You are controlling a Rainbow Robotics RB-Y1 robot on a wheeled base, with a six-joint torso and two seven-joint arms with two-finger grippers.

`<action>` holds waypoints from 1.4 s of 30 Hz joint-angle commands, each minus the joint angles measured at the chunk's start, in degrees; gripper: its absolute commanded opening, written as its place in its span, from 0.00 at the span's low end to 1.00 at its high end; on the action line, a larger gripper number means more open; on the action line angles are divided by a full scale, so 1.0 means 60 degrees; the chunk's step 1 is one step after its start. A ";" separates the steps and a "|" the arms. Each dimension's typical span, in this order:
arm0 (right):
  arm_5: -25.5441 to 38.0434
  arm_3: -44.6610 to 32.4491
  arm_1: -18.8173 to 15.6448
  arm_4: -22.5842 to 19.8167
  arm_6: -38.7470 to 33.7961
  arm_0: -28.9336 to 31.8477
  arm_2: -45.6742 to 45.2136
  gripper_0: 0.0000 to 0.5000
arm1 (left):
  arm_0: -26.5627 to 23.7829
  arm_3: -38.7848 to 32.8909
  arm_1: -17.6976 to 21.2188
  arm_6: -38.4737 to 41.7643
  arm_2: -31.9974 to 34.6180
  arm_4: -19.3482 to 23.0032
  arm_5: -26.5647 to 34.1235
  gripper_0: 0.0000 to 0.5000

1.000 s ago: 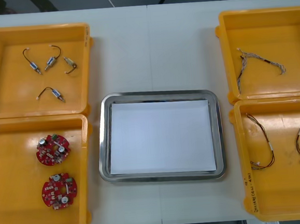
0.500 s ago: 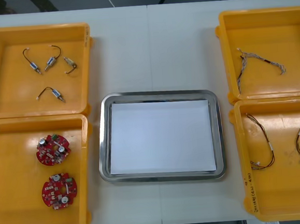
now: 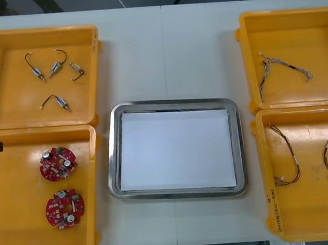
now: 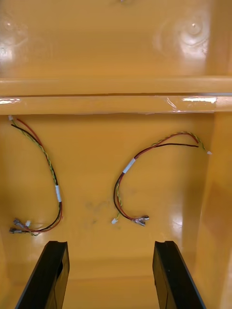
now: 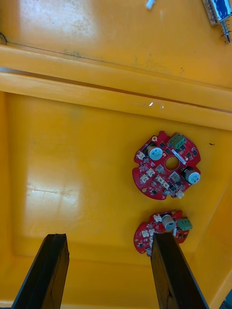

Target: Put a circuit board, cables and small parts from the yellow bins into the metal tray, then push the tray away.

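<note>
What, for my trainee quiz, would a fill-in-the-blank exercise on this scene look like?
The left yellow bin nearer the robot holds ___ round red circuit boards.
The left yellow bin farther off holds ___ small metal parts.
The metal tray is ___ inside.
The right pincer hangs open over two red and yellow ___.
Missing: two; four; white; cables.

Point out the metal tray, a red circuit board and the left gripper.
metal tray (image 3: 112,155), front view, left rim.
red circuit board (image 3: 57,163), front view, centre.
left gripper (image 5: 108,237), left wrist view, between fingertips.
</note>
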 commanded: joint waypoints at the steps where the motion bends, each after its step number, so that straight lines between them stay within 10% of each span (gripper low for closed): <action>1: 0.0028 0.0087 -0.0362 0.0065 0.0032 0.0174 -0.0166 1.00 | 0.0181 -0.0253 0.0446 -0.0205 -0.0054 0.0190 0.0060 1.00; 42: -0.2412 0.3354 0.1250 0.1164 -0.0114 0.0174 0.0024 1.00 | 0.2261 -0.1132 -0.0594 -0.0278 -0.2310 -0.2681 -0.4752 1.00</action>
